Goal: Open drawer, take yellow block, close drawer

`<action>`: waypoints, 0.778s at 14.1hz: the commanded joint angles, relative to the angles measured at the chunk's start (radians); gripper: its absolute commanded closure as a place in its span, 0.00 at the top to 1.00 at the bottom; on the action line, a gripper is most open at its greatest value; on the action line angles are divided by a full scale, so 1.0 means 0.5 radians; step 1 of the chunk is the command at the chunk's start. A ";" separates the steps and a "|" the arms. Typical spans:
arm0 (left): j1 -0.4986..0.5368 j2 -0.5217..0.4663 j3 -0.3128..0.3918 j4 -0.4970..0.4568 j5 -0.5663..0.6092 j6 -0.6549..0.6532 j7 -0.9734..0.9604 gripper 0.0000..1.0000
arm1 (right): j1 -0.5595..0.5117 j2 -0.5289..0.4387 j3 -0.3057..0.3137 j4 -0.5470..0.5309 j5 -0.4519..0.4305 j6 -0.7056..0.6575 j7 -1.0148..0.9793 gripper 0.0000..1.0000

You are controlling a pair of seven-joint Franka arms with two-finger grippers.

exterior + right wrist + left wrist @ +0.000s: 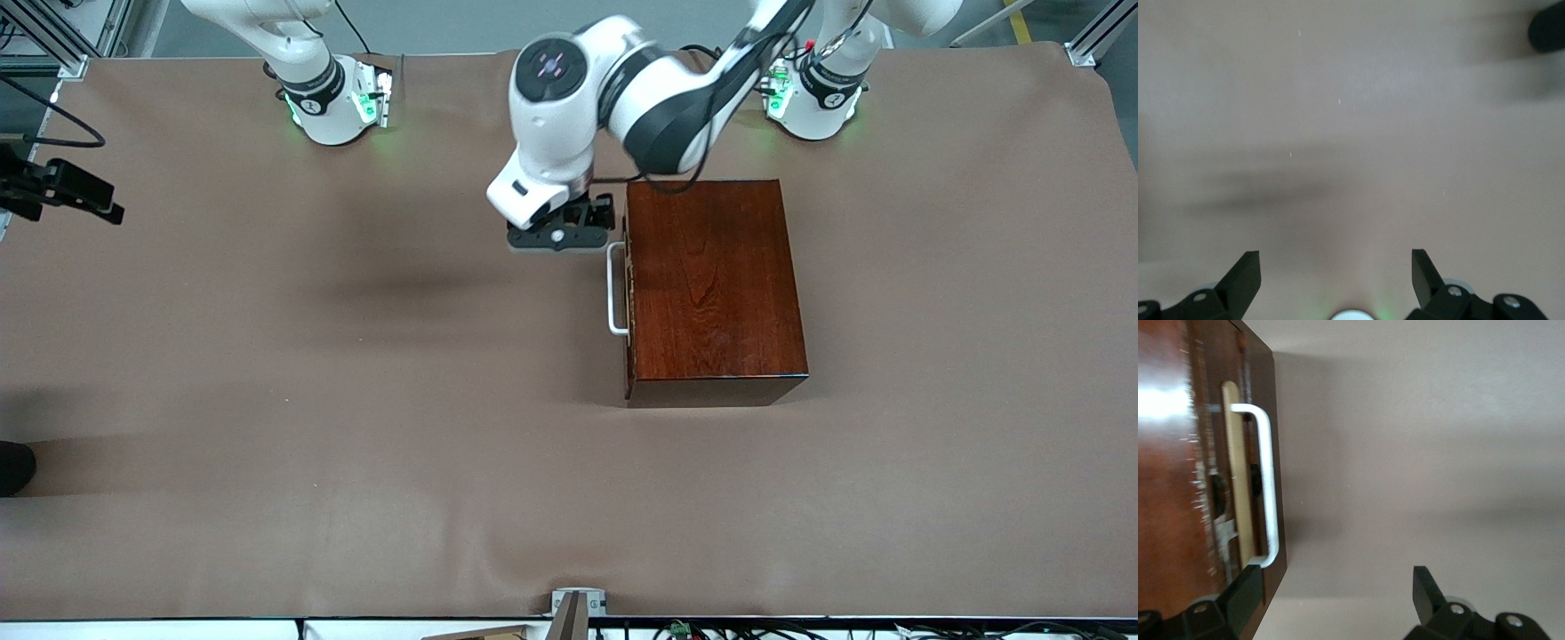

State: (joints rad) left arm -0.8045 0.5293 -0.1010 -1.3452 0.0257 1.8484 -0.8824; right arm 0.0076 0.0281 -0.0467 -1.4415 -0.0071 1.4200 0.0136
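The drawer (1235, 473) is pushed into the glossy reddish-brown box (711, 284), and its white bar handle (615, 289) faces the right arm's end of the table. My left gripper (560, 238) hangs open just off the handle's end that is farther from the front camera. In the left wrist view one finger (1245, 593) lies close to the handle (1268, 480), and nothing is between the fingers of the left gripper (1336, 593). My right gripper (1336, 273) is open over bare table near the edge at its own end. The yellow block is hidden.
A brown cloth (356, 400) covers the table. My right gripper (62, 191) juts in at the right arm's end, and a dark round thing (13, 467) lies at that same edge, nearer to the front camera.
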 commanded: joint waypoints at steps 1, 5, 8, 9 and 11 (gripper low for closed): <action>-0.035 0.141 0.024 0.067 0.065 0.034 -0.018 1.00 | -0.006 0.008 -0.005 0.011 0.011 0.148 0.022 1.00; -0.042 0.257 0.018 0.067 0.233 0.034 -0.008 1.00 | -0.018 0.106 -0.008 0.008 0.008 0.482 0.022 1.00; -0.045 0.307 0.018 0.058 0.332 0.034 0.086 1.00 | -0.021 0.195 -0.008 0.008 -0.001 0.700 0.019 1.00; -0.045 0.310 0.015 0.055 0.365 0.031 0.093 1.00 | -0.021 0.223 -0.008 0.008 -0.016 0.764 0.019 1.00; -0.042 0.325 0.015 0.049 0.375 0.025 0.096 1.00 | -0.030 0.275 -0.008 0.008 -0.023 0.859 0.019 1.00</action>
State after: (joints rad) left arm -0.8150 0.6784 -0.1004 -1.3414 0.1840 1.8686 -0.8460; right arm 0.0041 0.1442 -0.0555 -1.4496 -0.0088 1.8203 0.0137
